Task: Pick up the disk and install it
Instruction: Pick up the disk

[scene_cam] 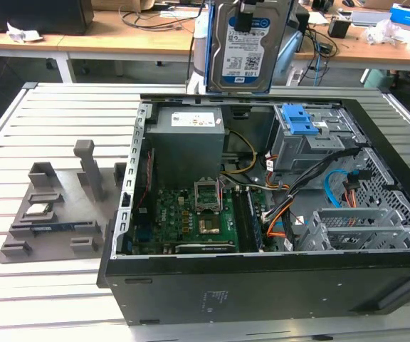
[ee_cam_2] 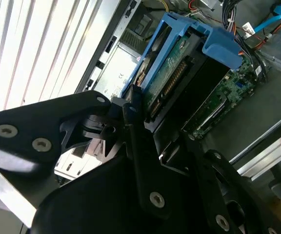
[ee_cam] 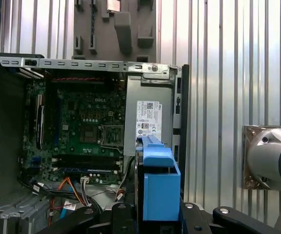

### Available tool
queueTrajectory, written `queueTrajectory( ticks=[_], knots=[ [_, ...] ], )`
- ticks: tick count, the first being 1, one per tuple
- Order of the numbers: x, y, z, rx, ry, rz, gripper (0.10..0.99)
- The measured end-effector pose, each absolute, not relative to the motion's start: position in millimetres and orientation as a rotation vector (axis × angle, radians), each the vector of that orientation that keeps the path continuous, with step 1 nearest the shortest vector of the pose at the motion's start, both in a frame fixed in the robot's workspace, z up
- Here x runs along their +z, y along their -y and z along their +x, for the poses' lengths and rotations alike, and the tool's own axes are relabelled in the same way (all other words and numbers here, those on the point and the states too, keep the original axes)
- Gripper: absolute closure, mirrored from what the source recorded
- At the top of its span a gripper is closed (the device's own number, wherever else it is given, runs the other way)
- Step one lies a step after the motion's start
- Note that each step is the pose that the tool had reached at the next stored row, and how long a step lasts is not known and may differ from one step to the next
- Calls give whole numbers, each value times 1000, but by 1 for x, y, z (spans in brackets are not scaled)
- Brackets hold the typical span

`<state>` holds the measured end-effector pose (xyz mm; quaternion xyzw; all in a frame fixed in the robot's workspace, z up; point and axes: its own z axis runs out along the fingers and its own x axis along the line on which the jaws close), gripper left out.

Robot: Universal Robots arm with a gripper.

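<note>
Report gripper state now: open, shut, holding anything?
Gripper: shut on the disk, which it holds in the air above the open computer case.

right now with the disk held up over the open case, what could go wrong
1. The gripper holds the disk by one end, high above the case. A slip could drop it onto the power supply or the motherboard.
2. Loose cables run right beside the drive cage. The disk's blue rails could snag them on the way in.
</note>
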<state>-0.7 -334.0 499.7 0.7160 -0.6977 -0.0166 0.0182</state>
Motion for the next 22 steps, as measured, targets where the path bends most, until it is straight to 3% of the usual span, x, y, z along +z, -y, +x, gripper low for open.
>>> queueTrajectory(
  ticks=[22],
  knots=[
    [500, 334, 60, -51, 2167, 2224, 725]
  ],
)
